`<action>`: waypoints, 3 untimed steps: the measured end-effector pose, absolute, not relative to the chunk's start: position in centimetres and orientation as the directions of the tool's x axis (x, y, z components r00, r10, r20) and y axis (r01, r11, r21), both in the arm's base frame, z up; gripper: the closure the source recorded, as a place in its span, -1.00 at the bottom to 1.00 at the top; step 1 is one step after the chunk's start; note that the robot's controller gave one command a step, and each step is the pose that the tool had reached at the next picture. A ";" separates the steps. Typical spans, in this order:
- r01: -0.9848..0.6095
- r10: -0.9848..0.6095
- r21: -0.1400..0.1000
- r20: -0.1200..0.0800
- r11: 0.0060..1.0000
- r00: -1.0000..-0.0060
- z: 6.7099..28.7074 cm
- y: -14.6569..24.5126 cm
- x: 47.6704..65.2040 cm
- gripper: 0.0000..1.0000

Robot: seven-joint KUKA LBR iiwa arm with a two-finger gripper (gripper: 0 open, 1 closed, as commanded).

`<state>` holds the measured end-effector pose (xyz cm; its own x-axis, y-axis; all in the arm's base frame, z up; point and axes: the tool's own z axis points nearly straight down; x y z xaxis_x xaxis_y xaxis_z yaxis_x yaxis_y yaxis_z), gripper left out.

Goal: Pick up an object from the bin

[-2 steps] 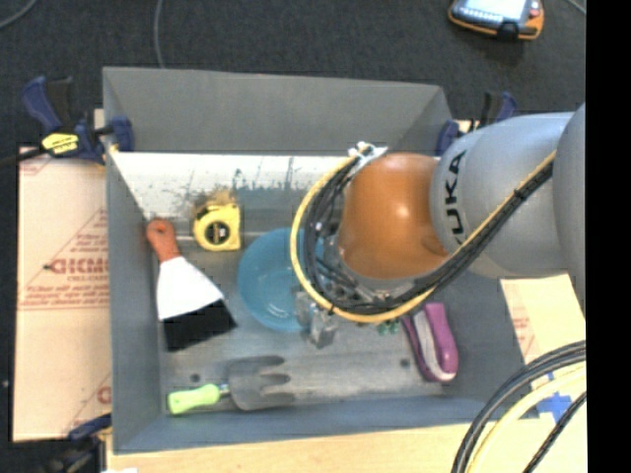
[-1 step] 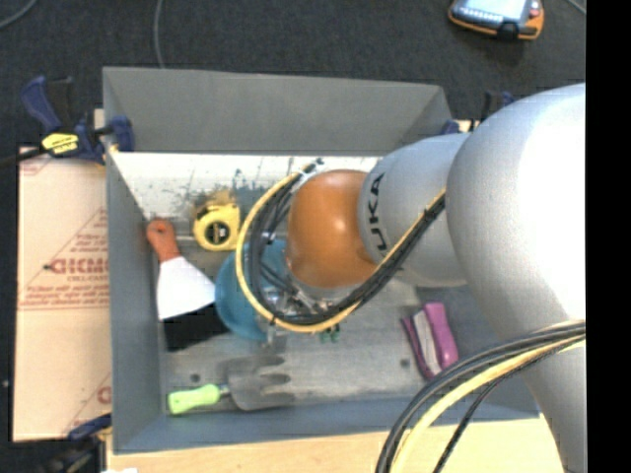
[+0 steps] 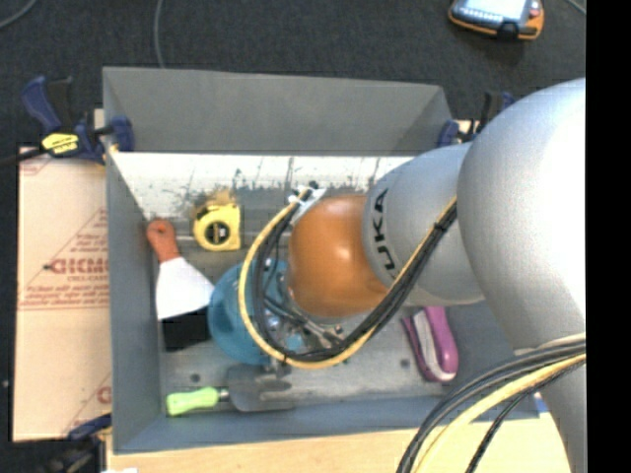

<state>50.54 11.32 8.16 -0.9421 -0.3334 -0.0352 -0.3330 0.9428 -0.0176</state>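
Silver arm link (image 3: pixel 513 215): nearest your camera, this broad rounded metal body comes in from the right and hides much of the right half of the grey metal bin (image 3: pixel 133 294).
Orange wrist cover (image 3: pixel 330 254): part of the robot, looped by yellow and black cables, sitting low over the middle of the bin.
Gripper (image 3: pixel 288 341): its dark body shows just under the cover, close to the bin floor.
Pincer state: you cannot tell whether it is wide or narrow; cover and cables hide it.
Task's thing: most likely the teal rounded plastic shell (image 3: pixel 222 323), left of centre and just beside the gripper; you cannot tell whether they touch.
Neighbours: a grey metal trowel with a green handle (image 3: pixel 197 400) lies along the near wall. An orange-handled scraper with a flat, shiny blade is to the left, and a yellow tape measure (image 3: pixel 217 227) is by the far wall. A pink-purple oblong piece (image 3: pixel 437 343) sits under the arm.
Step in hand: by your reading, the reach is down at grasp height and nothing is lifted yet.
Next move: confirm the grip on the teal shell, then raise straight up, clear of the trowel.
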 end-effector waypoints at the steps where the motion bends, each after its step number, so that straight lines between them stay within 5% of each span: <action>1: -0.295 -0.296 -0.014 -0.026 0.955 -0.955 9.5 11.7 51.7 1.00; 2: -0.307 -0.307 -0.017 -0.043 0.952 -0.951 10.6 11.5 52.0 1.00; 3: -0.544 -0.545 -0.029 -0.043 0.838 -0.837 19.0 9.8 51.7 1.00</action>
<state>51.70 9.77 19.04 -0.8372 -0.5451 -0.0434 -0.5443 0.8384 -0.0293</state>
